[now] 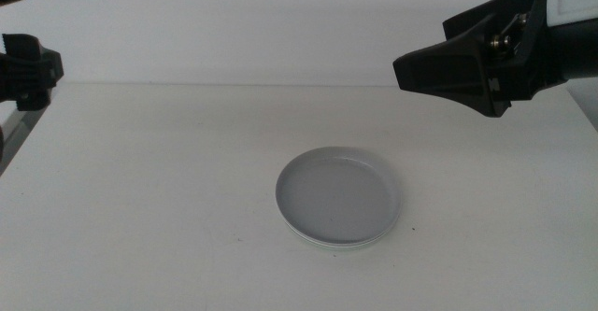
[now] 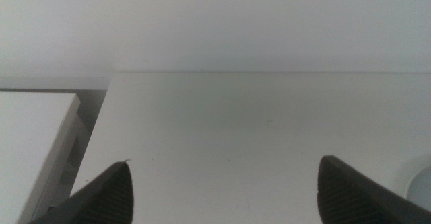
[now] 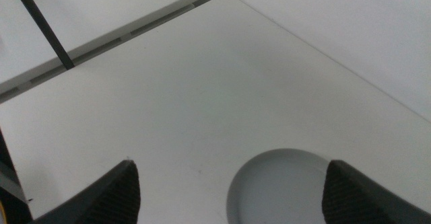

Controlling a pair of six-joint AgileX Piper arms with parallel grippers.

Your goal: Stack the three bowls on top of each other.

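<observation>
Stack of bowls [image 1: 338,197] sits on the white table [image 1: 168,199], a bit toward the near edge and slightly right of the table's middle. Grey bowl [image 1: 336,191] on top, rim up, nothing inside. Under it a pale rim [image 1: 329,243] peeks out along the near edge; can't tell how many bowls lie below or their colours. Nothing touches the stack.

Right gripper [image 1: 404,71] hangs in the air above and beyond the stack, to its right, well apart from it, tip pointing toward the table's middle. In the right wrist view its jaws stand wide apart with nothing between them [image 3: 229,190], and the grey bowl [image 3: 283,187] shows on the table below, partly cut off by the frame.

Left gripper [image 2: 225,187] is far off to the left of the stack, near the table's far left corner. Jaws spread wide, nothing held, bare table below them. A sliver of the stack's rim [image 2: 421,183] shows at the frame edge in the left wrist view.

White wall [image 1: 243,21] behind the table.
</observation>
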